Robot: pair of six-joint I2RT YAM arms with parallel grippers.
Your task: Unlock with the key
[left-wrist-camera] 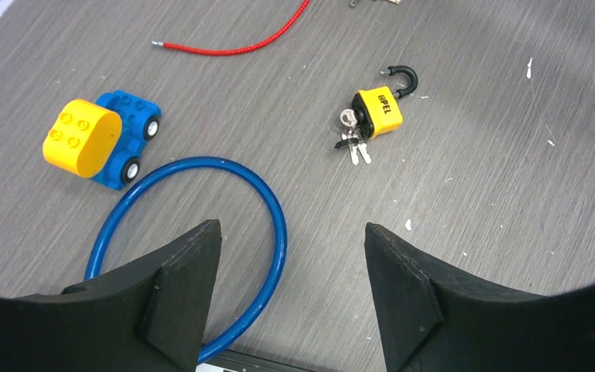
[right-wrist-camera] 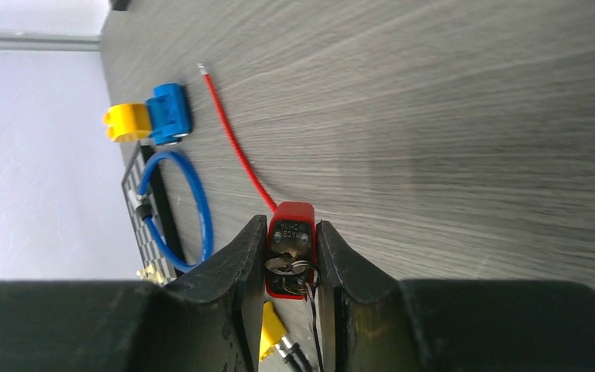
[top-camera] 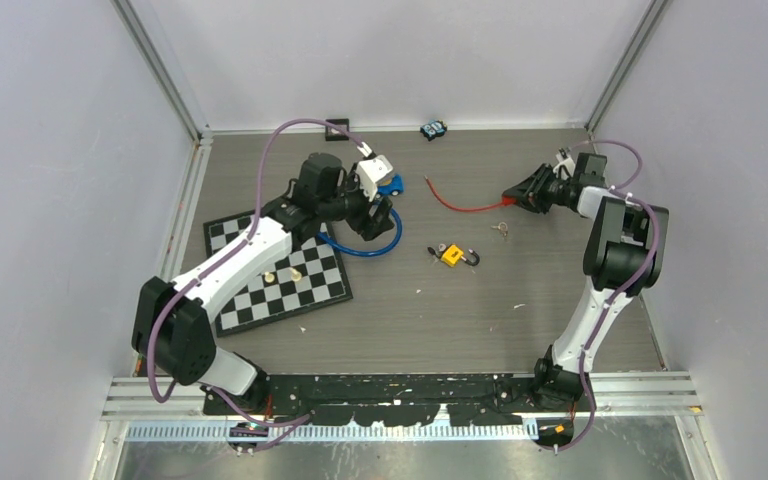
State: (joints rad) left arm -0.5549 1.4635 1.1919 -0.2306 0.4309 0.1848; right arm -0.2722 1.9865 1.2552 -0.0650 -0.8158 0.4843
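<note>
While the left gripper (left-wrist-camera: 293,229) hangs wide open and empty over the far half of the tabletop (top-camera: 560,300), left of centre, the right gripper (right-wrist-camera: 290,226) is clamped on the red, block-shaped padlock (right-wrist-camera: 294,215) near the far right edge. The body is judged rigid, dense and smooth; it is best held across its flat sides, with the keyed face left clear. A thin, limp red cable (right-wrist-camera: 236,147) trails from it. A small silver key (right-wrist-camera: 285,266) is seated in its face.
</note>
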